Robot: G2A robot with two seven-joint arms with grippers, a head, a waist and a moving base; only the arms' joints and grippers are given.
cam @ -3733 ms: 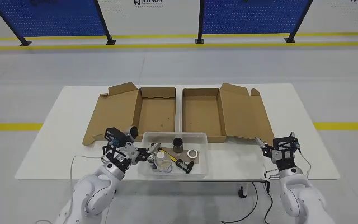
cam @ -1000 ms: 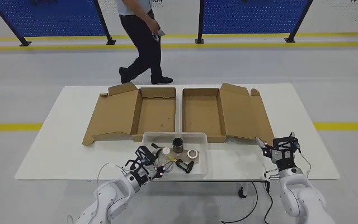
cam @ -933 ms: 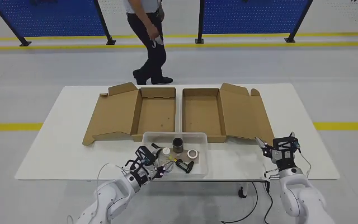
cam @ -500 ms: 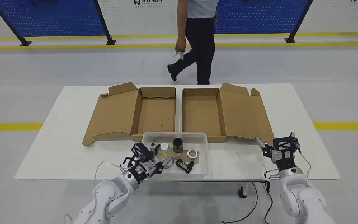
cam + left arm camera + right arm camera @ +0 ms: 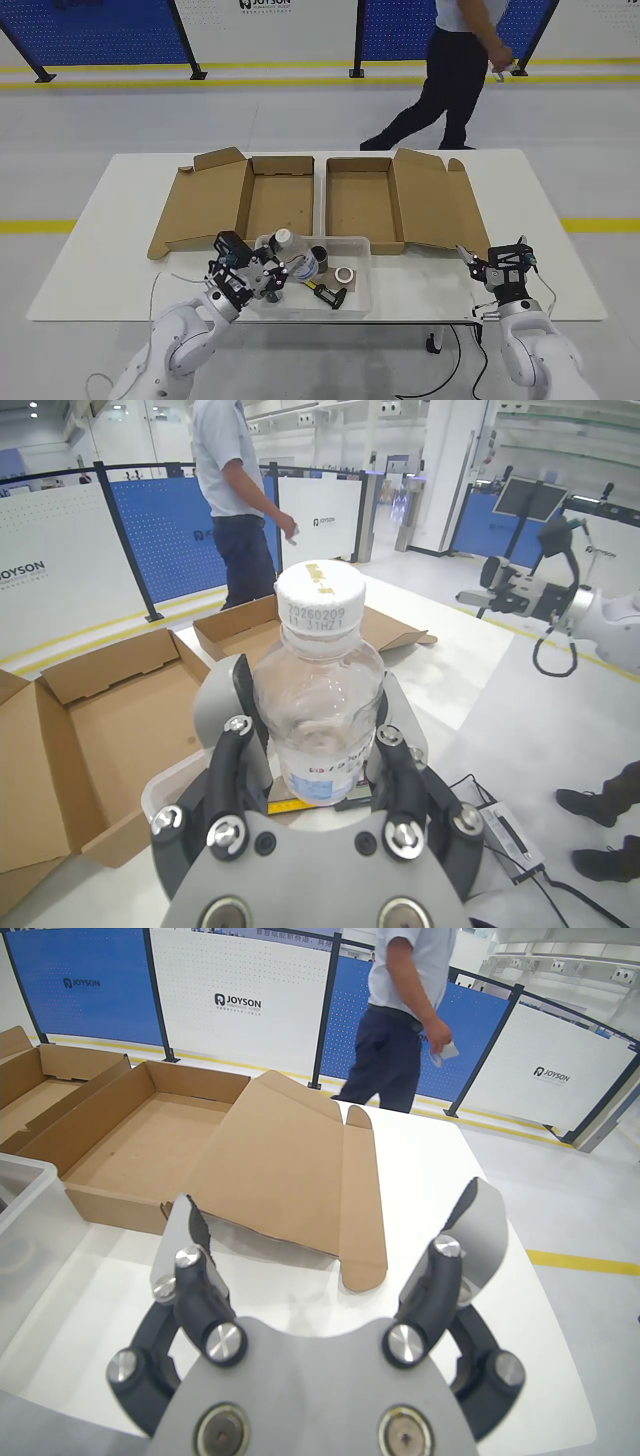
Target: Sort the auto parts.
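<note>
Left wrist view has the left gripper (image 5: 317, 680) pinching a clear bottle (image 5: 319, 700) across its body just under the shoulder, one finger on each side, white cap (image 5: 320, 592) pointing away from the wrist. From the top view I place the bottle lifted above the far left part of the clear bin (image 5: 366, 278), cap leaning toward the left box (image 5: 280, 205), with the right box (image 5: 358, 205) just beside that one. A dark cylinder (image 5: 319, 258), a pale ring (image 5: 344, 274) and a black-and-yellow measuring tool (image 5: 326, 292) lie in the bin. My right gripper (image 5: 332, 1200) hangs spread and holding nothing over the table (image 5: 120, 250), near the right box's flap. I judge the step in hand to be the carry from bin to box (which box a bottle belongs in I cannot tell). To do it well I would raise the bottle clear of the bin's far wall and the box's front wall and travel level. I would squeeze no harder than now, since thin plastic looks likely to buckle. I would bring it low onto the cardboard before letting go, because a round bottle dropped from height would probably roll. As for writing, the cap carries gold lettering on top and a stamped code on its side. The label (image 5: 327, 775) shows small print, and the partition panels (image 5: 320, 520) behind bear a logo.
</note>
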